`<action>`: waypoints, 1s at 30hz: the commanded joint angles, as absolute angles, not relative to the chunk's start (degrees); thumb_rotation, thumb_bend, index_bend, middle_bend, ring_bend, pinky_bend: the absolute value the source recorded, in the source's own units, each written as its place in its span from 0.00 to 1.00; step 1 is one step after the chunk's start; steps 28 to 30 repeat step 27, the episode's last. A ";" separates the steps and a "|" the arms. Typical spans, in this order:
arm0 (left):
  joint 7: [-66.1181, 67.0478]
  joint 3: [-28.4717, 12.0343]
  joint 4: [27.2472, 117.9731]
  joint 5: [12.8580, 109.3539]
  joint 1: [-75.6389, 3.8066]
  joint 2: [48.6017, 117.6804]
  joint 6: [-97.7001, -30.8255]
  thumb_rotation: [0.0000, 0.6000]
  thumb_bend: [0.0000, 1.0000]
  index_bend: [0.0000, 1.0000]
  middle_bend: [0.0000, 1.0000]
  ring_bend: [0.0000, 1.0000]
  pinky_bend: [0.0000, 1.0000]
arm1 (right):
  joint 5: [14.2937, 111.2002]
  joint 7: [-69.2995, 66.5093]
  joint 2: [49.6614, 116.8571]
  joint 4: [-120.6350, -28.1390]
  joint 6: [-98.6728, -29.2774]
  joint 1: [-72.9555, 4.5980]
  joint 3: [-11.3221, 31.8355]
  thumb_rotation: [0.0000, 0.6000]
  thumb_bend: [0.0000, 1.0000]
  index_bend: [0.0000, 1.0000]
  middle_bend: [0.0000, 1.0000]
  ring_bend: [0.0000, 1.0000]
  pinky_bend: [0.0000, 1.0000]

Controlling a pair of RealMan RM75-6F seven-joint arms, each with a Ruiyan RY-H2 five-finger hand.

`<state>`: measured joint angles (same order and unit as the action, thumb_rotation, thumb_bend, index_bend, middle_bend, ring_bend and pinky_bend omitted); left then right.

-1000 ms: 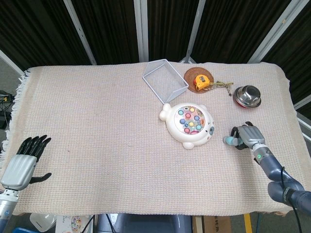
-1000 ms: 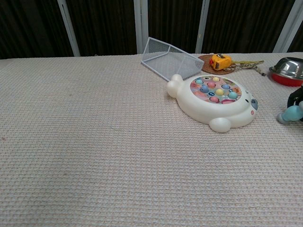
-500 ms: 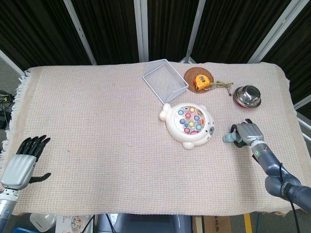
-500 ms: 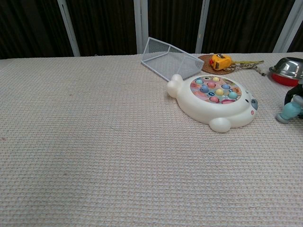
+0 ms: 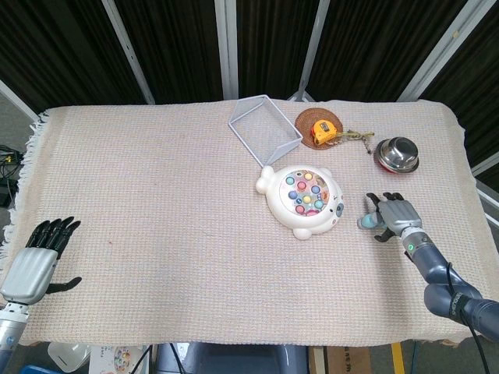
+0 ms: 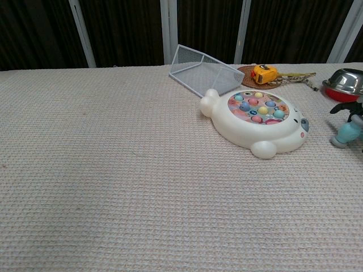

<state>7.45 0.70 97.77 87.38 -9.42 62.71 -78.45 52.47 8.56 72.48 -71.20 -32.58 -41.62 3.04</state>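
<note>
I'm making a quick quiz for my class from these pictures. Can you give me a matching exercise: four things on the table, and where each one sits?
Things:
1. tape measure
2. wire basket
3. steel bowl
4. blue toy

Places:
A. at the right robot hand
B. on the round brown mat
C. far right, past the mat
D. tipped on its side, just behind the white fishing game

Pairs: 1-B, 2-D, 3-C, 4-A

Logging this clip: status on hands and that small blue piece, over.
Left hand open, idle at table edge. Right hand fingers spread around blue piece; grip unclear. White fishing toy beside it.
</note>
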 commanded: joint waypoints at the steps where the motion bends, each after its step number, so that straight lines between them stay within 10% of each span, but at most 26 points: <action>1: 7.16 0.57 97.63 87.19 -9.41 62.74 -78.52 1.00 0.08 0.00 0.00 0.00 0.00 | 53.22 8.26 70.43 -74.34 -35.03 -40.73 3.46 1.00 0.23 0.00 0.13 0.00 0.00; 14: 4.11 -0.80 95.00 85.86 -8.41 64.67 -81.01 1.00 0.07 0.00 0.00 0.00 0.00 | 64.44 -2.66 57.30 -93.93 -57.32 -27.09 4.79 1.00 0.23 0.07 0.13 0.02 0.00; 23: 2.28 0.55 92.62 89.53 -6.71 66.46 -84.68 1.00 0.07 0.00 0.00 0.00 0.00 | 73.47 2.02 65.20 -90.00 -85.49 -13.12 2.35 1.00 0.23 0.07 0.13 0.00 0.00; 30: 2.07 1.33 92.00 91.25 -6.24 67.04 -85.67 1.00 0.07 0.00 0.00 0.00 0.00 | 76.54 0.87 67.96 -88.38 -90.66 -9.49 1.03 1.00 0.23 0.04 0.13 0.00 0.00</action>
